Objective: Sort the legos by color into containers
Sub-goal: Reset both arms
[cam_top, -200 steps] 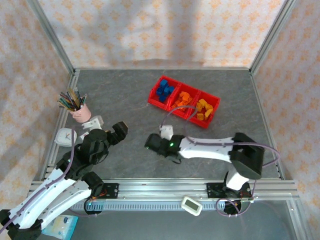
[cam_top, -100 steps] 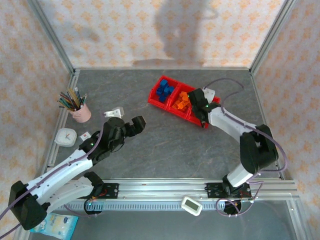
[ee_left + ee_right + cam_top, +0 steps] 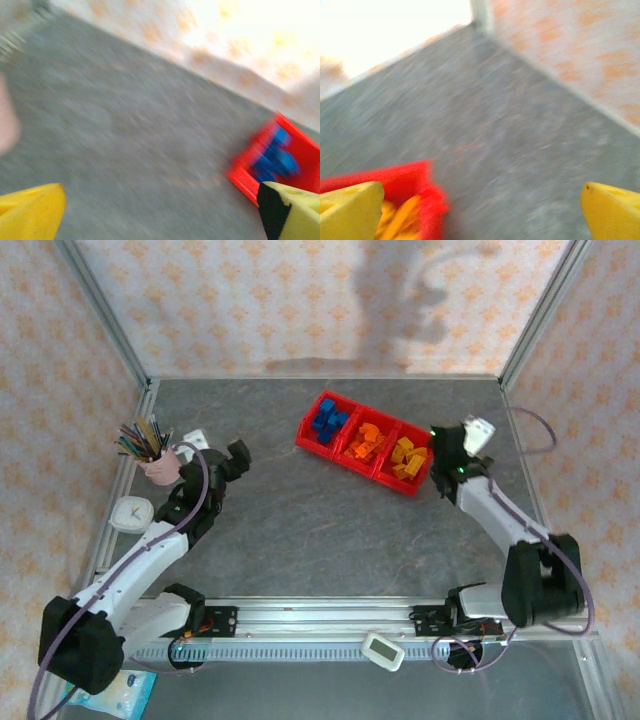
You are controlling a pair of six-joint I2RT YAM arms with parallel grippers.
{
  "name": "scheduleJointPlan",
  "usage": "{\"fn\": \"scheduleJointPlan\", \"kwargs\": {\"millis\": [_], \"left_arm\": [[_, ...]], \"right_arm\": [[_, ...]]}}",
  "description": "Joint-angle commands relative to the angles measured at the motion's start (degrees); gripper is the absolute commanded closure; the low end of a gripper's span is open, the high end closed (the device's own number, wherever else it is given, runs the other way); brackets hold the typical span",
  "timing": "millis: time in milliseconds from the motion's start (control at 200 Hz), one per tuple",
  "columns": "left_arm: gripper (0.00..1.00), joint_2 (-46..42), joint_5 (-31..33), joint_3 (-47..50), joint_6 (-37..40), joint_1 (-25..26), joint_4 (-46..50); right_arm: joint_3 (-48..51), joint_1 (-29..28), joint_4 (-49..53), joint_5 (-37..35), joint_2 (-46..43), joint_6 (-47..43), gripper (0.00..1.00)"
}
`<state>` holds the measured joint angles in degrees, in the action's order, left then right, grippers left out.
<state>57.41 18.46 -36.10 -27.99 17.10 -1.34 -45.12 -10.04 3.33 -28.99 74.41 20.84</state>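
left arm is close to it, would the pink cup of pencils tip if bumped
Probably tips easily: the pink cup is narrow, and its coloured pencils splay well above the rim, so it looks top-heavy. Likely light, so the left tool could also slide it.

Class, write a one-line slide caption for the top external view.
Red tray holds legos sorted by color: blue, orange and yellow-orange.

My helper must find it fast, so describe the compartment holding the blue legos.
Toward the far edge of the table lies a red tray of three joined compartments. Take the end compartment nearest the pink pencil cup: it alone holds blue bricks, the others orange and yellow-orange.
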Motion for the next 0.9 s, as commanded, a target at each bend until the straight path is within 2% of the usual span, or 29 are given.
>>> {"fn": "scheduleJointPlan", "kwargs": {"millis": [0,95,230,270,335,405,490,546,591,616,686,726,896], "left_arm": [[0.01,1.7,8.7,7.3,14.9,-4.8,-17.3],[0.01,6.0,8.4,14.0,20.4,-8.3,-31.9],[0.00,15.1,4.5,19.2,22.4,-12.1,-48.4],[0.01,17.4,2.8,20.8,23.4,-12.3,-54.2],[0.01,21.1,-0.6,23.2,26.0,-12.6,-64.4],[0.00,22.0,-2.9,22.8,27.3,-12.7,-65.2],[0.00,25.3,-8.7,24.4,28.0,-14.1,-71.1],[0.00,28.6,-11.8,27.0,29.1,-14.2,-79.4],[0.00,32.1,-12.3,28.1,30.0,-14.3,-86.0],[0.00,32.0,-11.9,27.8,29.8,-14.3,-84.9],[0.00,29.5,-9.7,23.1,26.9,-15.1,-70.8],[0.00,30.3,-11.6,23.7,26.0,-16.6,-73.7],[0.00,30.8,-8.0,25.4,25.0,-16.7,-77.8]], "right_arm": [[11.6,3.2,-18.5,-6.4,-2.1,-5.1,0.00],[19.1,7.6,-31.3,-0.7,-0.4,-7.1,0.00],[26.9,8.0,-51.8,6.3,3.9,-13.9,0.00],[26.9,8.1,-52.7,9.0,3.7,-14.6,0.00],[28.9,8.3,-61.3,15.0,4.6,-17.3,0.00],[27.3,8.7,-61.9,21.0,8.1,-18.9,0.00],[31.2,8.3,-71.4,27.3,11.5,-22.1,0.00],[33.7,7.9,-78.8,28.1,13.4,-22.9,0.00],[31.6,7.9,-73.9,26.9,13.1,-22.5,0.00],[31.0,7.9,-71.4,26.9,12.4,-22.4,0.00],[32.1,7.8,-75.0,26.8,12.9,-22.6,0.00],[31.9,7.8,-73.4,27.2,12.3,-22.6,0.00],[31.6,7.8,-73.2,27.9,12.5,-22.9,0.00]]}}
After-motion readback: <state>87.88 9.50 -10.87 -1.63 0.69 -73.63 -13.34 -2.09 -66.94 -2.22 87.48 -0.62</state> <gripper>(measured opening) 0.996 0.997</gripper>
